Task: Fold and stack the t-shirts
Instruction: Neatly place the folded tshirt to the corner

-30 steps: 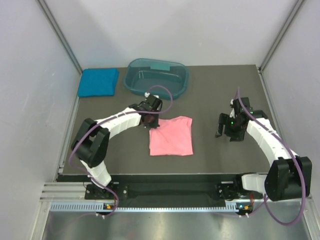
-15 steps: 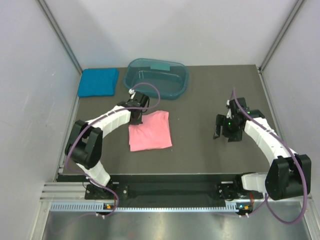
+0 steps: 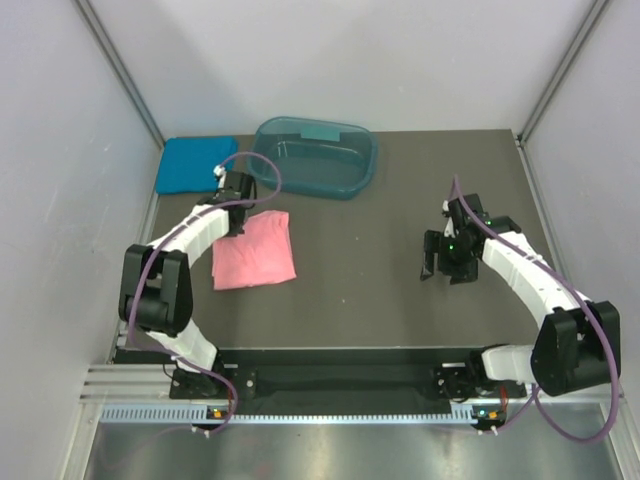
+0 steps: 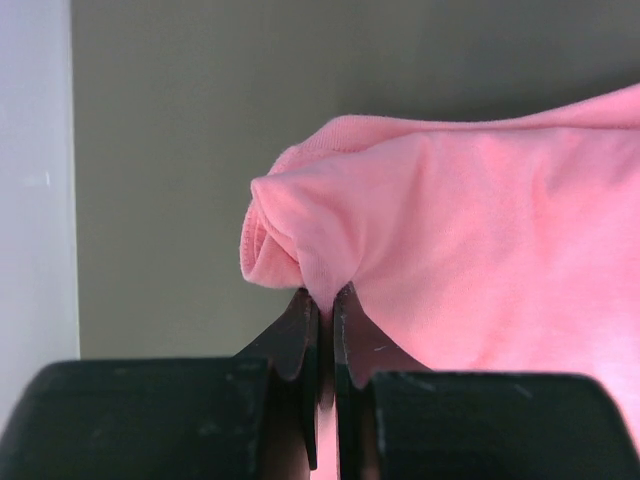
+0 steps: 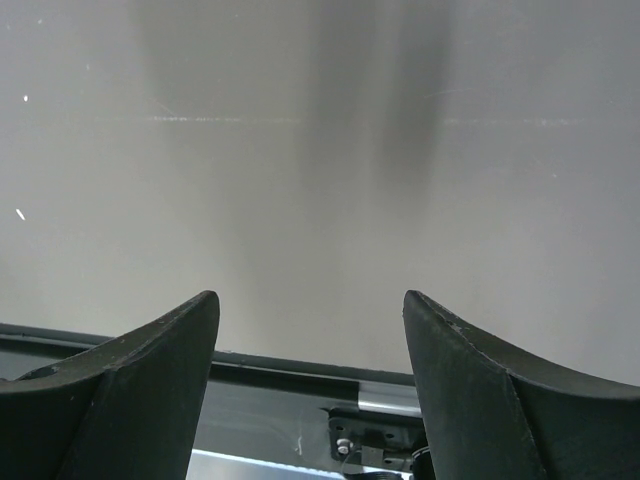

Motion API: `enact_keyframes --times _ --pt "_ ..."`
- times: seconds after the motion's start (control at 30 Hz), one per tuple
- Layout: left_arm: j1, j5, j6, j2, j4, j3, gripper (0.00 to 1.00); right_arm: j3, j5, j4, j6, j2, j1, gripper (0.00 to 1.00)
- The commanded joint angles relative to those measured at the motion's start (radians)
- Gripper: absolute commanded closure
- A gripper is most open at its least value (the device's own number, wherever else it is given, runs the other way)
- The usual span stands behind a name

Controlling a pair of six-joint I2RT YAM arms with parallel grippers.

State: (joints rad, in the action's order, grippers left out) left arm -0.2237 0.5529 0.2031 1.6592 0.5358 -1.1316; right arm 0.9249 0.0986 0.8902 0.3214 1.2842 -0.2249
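The folded salmon-pink t-shirt (image 3: 256,252) lies on the dark table at the left. My left gripper (image 3: 237,226) is shut on its far left corner; the left wrist view shows the pink cloth (image 4: 470,250) pinched between the closed fingers (image 4: 300,335). The folded teal-blue t-shirt (image 3: 196,163) lies at the far left corner of the table, just beyond the left gripper. My right gripper (image 3: 437,263) is open and empty, held above the table at the right; its fingers (image 5: 150,370) point down at the table.
A dark teal see-through plastic tub (image 3: 314,157) stands at the back middle, right of the teal-blue t-shirt. Grey walls close in the table on three sides. A metal rail (image 3: 300,385) runs along the near edge.
My left gripper has dragged the pink t-shirt leftward and a little back, from the table's middle toward the teal-blue t-shirt. My right gripper has shifted slightly left.
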Motion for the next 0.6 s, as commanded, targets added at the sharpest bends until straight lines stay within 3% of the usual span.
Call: enact_keyframes --times 0.0,0.07,0.23,0.57 --pt "0.078 -0.076 -0.132 -0.062 -0.159 -0.017 1.00 0.026 -0.011 0.009 -0.016 0.004 -0.024 0.25" --pt "0.135 -0.179 -0.181 -0.058 -0.216 -0.023 1.00 0.014 -0.014 0.009 -0.019 0.009 -0.027 0.25" --pt "0.256 -0.277 -0.277 0.022 -0.246 -0.158 1.00 -0.008 -0.023 0.015 -0.028 0.021 -0.031 0.25" --pt "0.304 -0.390 -0.367 0.174 -0.345 -0.375 1.00 -0.012 -0.063 0.030 -0.047 0.078 -0.034 0.25"
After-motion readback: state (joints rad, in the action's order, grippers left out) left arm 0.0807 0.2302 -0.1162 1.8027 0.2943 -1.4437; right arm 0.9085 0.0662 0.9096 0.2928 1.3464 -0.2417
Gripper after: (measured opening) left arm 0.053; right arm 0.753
